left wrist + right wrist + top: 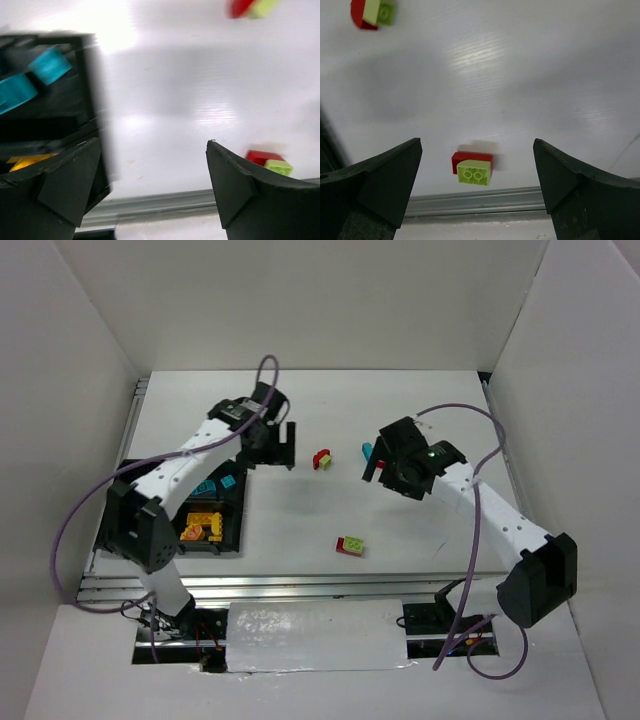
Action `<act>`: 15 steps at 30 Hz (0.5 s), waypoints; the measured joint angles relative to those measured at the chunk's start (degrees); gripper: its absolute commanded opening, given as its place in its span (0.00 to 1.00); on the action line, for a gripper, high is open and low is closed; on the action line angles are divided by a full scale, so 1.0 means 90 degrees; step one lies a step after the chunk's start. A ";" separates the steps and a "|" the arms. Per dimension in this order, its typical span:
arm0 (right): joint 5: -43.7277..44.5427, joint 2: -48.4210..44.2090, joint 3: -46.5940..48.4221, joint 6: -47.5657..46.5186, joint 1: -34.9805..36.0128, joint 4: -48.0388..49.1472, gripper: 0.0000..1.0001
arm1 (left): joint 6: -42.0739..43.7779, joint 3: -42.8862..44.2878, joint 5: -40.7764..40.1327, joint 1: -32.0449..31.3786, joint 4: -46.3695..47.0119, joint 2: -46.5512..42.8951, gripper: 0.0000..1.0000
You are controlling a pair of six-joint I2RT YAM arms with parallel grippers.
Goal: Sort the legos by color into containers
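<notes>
While left fingers [65,185] and right fingers [375,180] stand spread, red-green lego [350,545] loose between, tray [93,100] leftward.

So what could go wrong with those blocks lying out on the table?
1. The near red-and-green brick and the far red-and-green brick each mix two colours, so either might land in the wrong compartment of the tray.
2. The cyan brick lies right beside the open right gripper, which might knock it away.
3. The open left gripper hangs close to the far brick too, so the arms might bump.
</notes>
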 measured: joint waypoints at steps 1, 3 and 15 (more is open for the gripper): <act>0.0134 -0.0090 0.0022 0.0117 -0.0117 -0.0126 1.00 | -0.0024 0.0282 0.0029 -0.0245 0.0000 0.0338 0.99; 0.0333 -0.0338 0.0056 0.0335 -0.0444 -0.0321 1.00 | -0.0163 0.0940 0.0073 -0.0685 -0.0063 0.1008 0.99; 0.0177 -0.1404 0.0109 0.0493 -0.1523 -0.0491 1.00 | -0.0709 0.3463 0.0345 -0.2618 -0.0911 0.3225 0.93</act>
